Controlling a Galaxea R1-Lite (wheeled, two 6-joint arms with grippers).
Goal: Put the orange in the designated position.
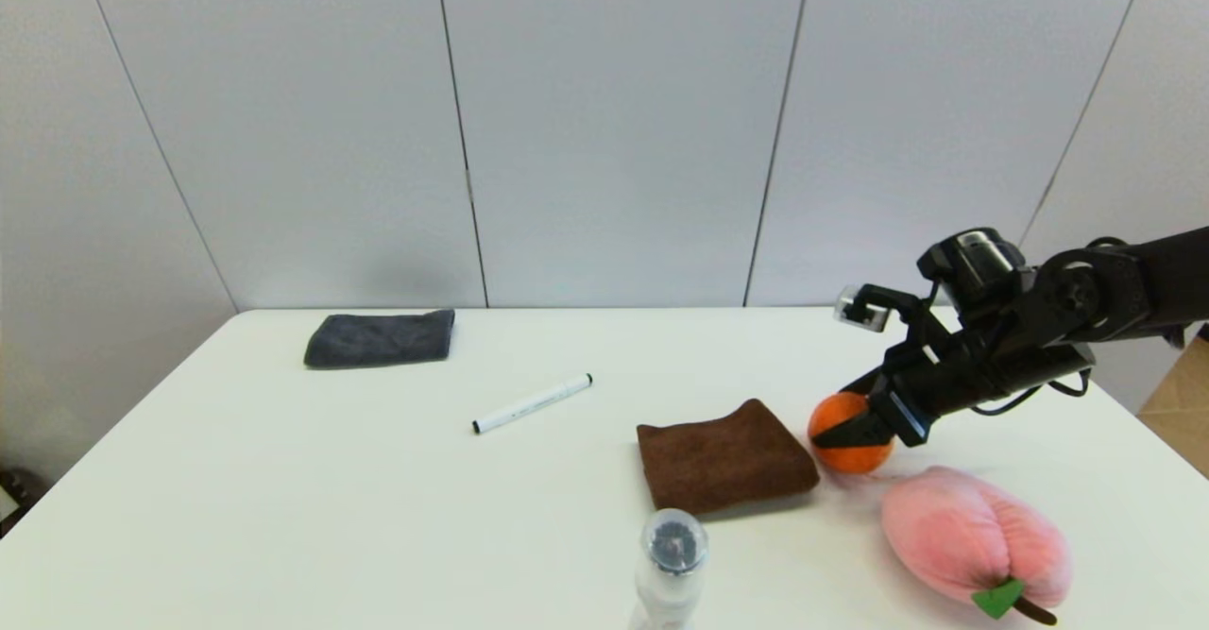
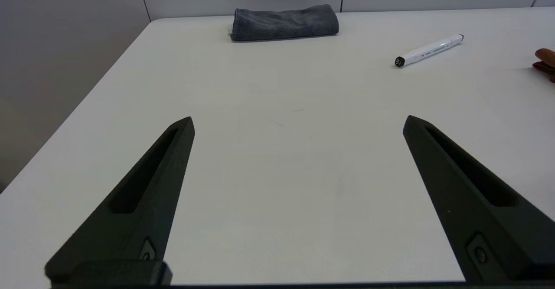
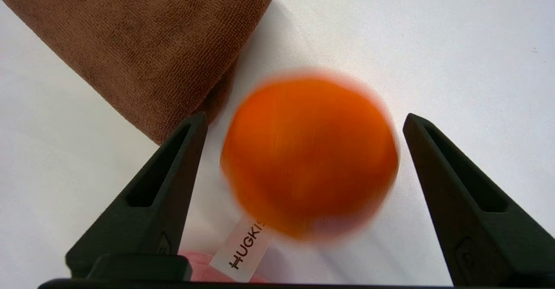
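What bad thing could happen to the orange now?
The right claw is open around the orange, having just let go of it, and the orange looks blurred in the wrist view, so it may be rolling and could slip away. The brown cloth lies right beside one finger, which might snag it. The pink plush peach is close too and could get bumped.

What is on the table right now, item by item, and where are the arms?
orange: one, bright orange, on the table between the brown cloth and the right gripper's open fingers
brown cloth: one, folded, beside the orange
plush peach: one, pink with green leaf, front right
grey cloth: one, folded, far left
marker: one, white with black cap, centre
bottle: one, clear, front edge
table: one, white
right gripper: open, straddling the orange
left gripper: open, over bare tabletop
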